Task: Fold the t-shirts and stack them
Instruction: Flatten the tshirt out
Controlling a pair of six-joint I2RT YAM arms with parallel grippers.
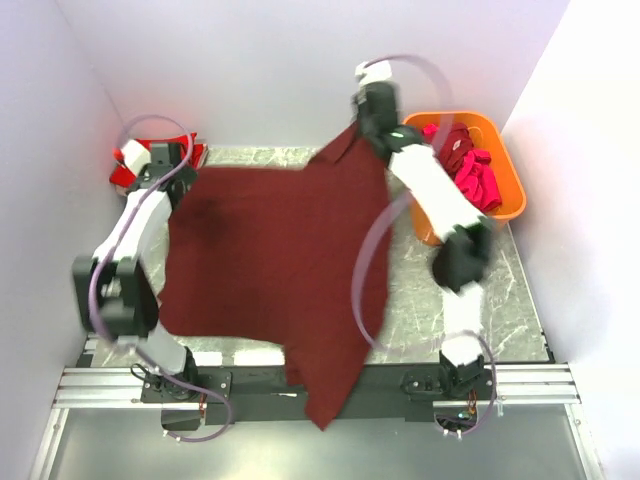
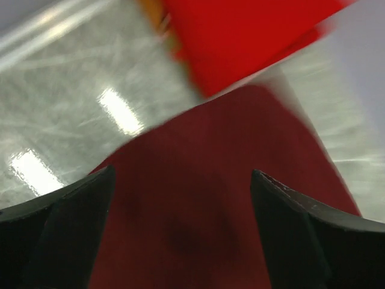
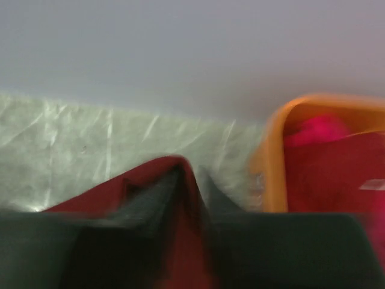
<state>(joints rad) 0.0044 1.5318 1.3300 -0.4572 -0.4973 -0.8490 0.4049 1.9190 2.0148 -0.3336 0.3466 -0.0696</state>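
A dark maroon t-shirt (image 1: pixel 270 250) lies spread across the table, one end hanging over the near edge. At its far left corner, my left gripper (image 1: pixel 165 160) is open; in the left wrist view its fingers (image 2: pixel 183 174) stand wide apart over the maroon cloth (image 2: pixel 198 229). A bright red t-shirt (image 2: pixel 240 36) lies just beyond it, in the back left corner (image 1: pixel 125 172). My right gripper (image 1: pixel 375 115) holds the shirt's far right corner up at the back. The blurred right wrist view shows its jaws (image 3: pixel 189 174) pinching maroon cloth (image 3: pixel 120 186).
An orange basket (image 1: pixel 512 195) at the back right holds several more red and magenta shirts (image 1: pixel 470 165); it sits just right of my right gripper, rim (image 3: pixel 274 156) close by. White walls enclose the table on three sides.
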